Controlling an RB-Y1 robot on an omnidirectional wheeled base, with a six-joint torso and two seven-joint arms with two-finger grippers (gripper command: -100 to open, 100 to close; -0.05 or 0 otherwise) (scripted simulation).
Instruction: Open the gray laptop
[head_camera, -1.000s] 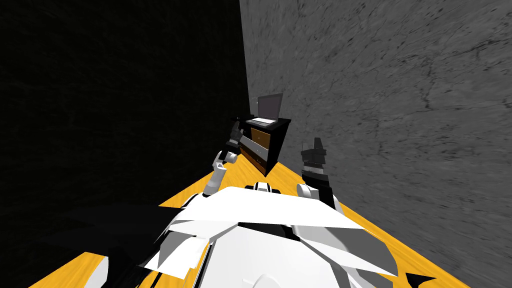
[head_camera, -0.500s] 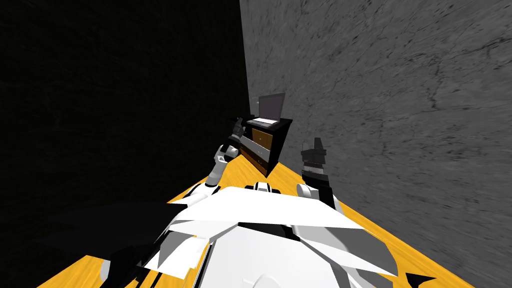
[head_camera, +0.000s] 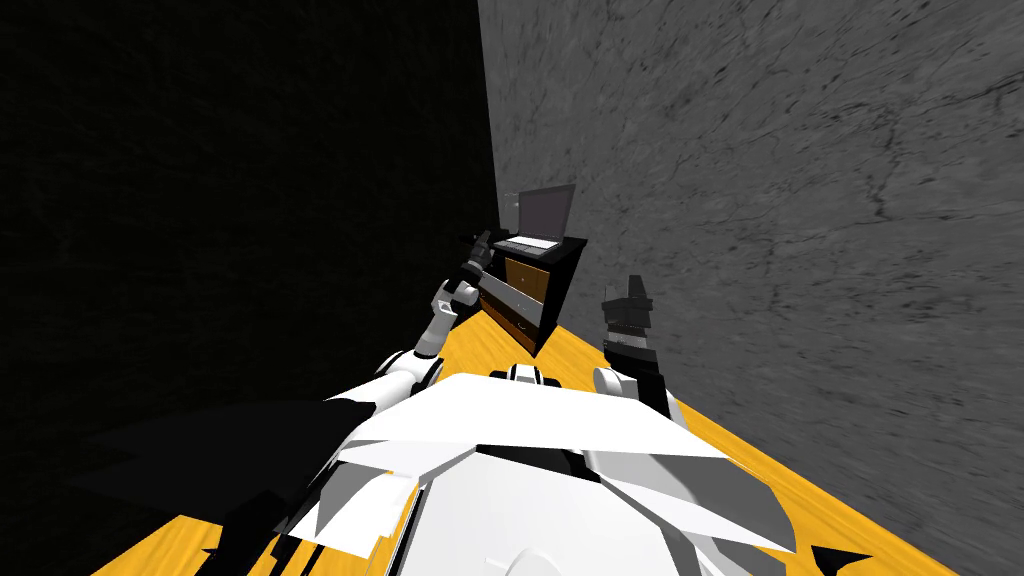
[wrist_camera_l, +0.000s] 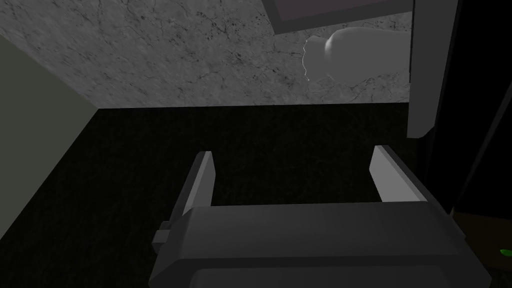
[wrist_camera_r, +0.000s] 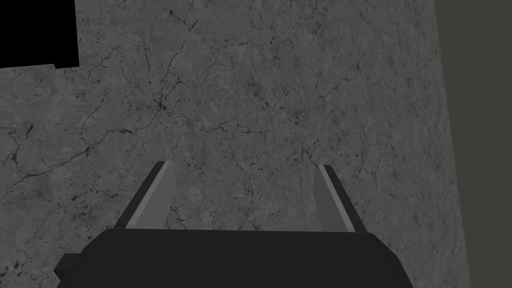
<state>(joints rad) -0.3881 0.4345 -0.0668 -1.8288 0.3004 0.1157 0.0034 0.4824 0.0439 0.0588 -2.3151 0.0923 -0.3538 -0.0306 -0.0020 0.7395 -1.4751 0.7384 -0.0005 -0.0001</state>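
A black area lies along the left. Beside it the left arm reaches forward, and the left hand is up at the left front corner of the dark desk, level with its top edge. Seen from the left wrist, this hand has its two fingers spread wide with nothing between them. Past them sits a pale grey object with a frilled rim, in front of the stone wall.

The gray laptop sits on the desk top, just right of the left hand. Its lid stands raised, with the screen facing me and the light keyboard flat below. I cannot tell whether the hand touches it. Brown drawer fronts fill the desk's face, and the desk stands on a yellow wooden floor.

Further right the right hand is held up, well apart from the desk, beside the grey wall. Its fingers are spread apart and empty.
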